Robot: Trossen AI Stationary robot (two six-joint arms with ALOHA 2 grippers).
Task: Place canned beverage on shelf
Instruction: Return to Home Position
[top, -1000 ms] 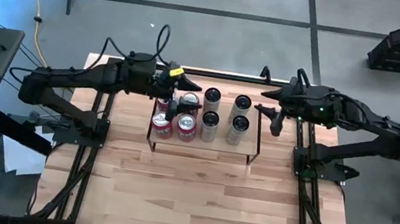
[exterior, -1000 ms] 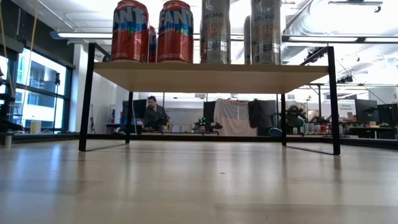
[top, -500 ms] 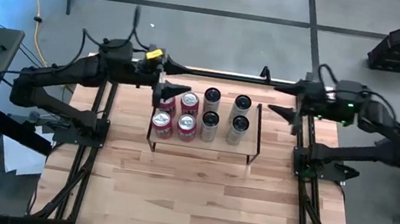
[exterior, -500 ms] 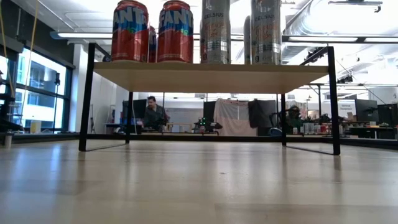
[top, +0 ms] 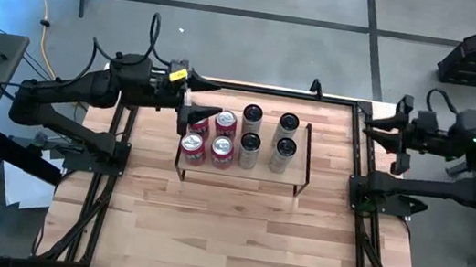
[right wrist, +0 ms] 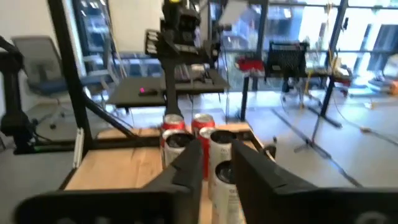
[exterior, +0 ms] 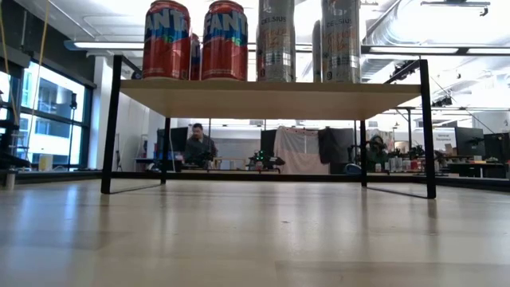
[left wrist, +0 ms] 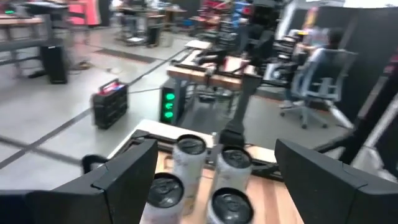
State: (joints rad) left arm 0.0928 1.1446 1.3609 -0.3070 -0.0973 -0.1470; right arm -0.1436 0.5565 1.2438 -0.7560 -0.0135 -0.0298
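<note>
The left arm reaches in from the table's (top: 234, 234) left side, its left gripper (top: 208, 99) hanging over the left end of the shelf (top: 264, 162), fingers spread wide around nothing. On the shelf stand four red cans (top: 222, 151) in a square, then four white cans (top: 284, 149) in a square beside them, eight in all. The right arm is folded beyond the table's right rail, the right gripper (top: 385, 137) clear of the shelf, fingers only slightly parted.
</note>
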